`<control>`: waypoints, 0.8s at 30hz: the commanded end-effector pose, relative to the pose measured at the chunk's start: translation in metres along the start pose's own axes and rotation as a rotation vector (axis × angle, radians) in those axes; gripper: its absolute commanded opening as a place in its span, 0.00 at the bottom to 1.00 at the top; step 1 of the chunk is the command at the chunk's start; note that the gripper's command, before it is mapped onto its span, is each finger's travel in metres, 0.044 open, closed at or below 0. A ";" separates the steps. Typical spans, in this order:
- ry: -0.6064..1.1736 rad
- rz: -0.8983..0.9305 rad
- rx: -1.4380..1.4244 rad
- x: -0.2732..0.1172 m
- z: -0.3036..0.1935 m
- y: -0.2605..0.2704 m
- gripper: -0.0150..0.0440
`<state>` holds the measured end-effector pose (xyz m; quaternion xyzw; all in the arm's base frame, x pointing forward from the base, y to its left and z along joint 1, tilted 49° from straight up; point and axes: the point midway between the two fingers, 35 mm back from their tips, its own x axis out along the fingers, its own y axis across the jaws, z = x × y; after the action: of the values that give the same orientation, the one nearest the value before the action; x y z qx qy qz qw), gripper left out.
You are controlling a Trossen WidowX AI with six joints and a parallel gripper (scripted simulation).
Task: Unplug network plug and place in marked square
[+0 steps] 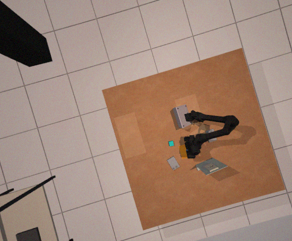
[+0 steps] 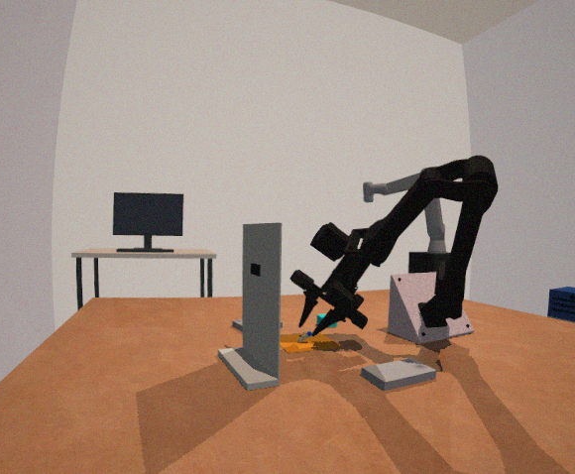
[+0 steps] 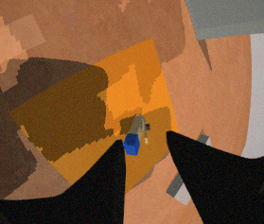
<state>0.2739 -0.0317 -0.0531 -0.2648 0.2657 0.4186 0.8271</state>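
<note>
The plug (image 2: 304,337) (image 3: 132,145), with a blue end and a greyish clear body, lies low on the orange marked square (image 1: 183,152) (image 2: 294,348) (image 3: 124,95). My gripper (image 2: 307,330) (image 3: 145,141) is partly open just above it. In the wrist view the plug shows between the fingertips, nearer the left one, with a gap on the right. Whether the left fingertip touches it, I cannot tell. The upright grey panel (image 1: 200,165) (image 2: 263,315) (image 3: 237,15) stands beside the square, with a dark opening (image 2: 255,269). In the top view the arm hides the plug and fingertips.
A teal cube (image 1: 171,143) (image 2: 326,320) sits beyond the square. One flat grey block (image 1: 173,163) lies near the cube; another grey block (image 1: 211,138) (image 2: 398,373) lies beside the arm. The arm stands at a pale wedge-shaped mount (image 1: 180,117) (image 2: 407,310).
</note>
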 end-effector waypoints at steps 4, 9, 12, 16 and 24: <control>-0.003 -0.008 -0.009 -0.010 0.001 -0.003 0.52; -0.002 -0.008 -0.008 -0.017 0.000 -0.003 0.52; -0.001 -0.008 -0.007 -0.021 0.000 -0.003 0.52; 0.000 -0.008 -0.007 -0.024 0.000 -0.004 0.52; 0.002 -0.008 -0.007 -0.032 -0.002 -0.011 0.52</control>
<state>0.2640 -0.0518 -0.0359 -0.2638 0.2699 0.4177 0.8265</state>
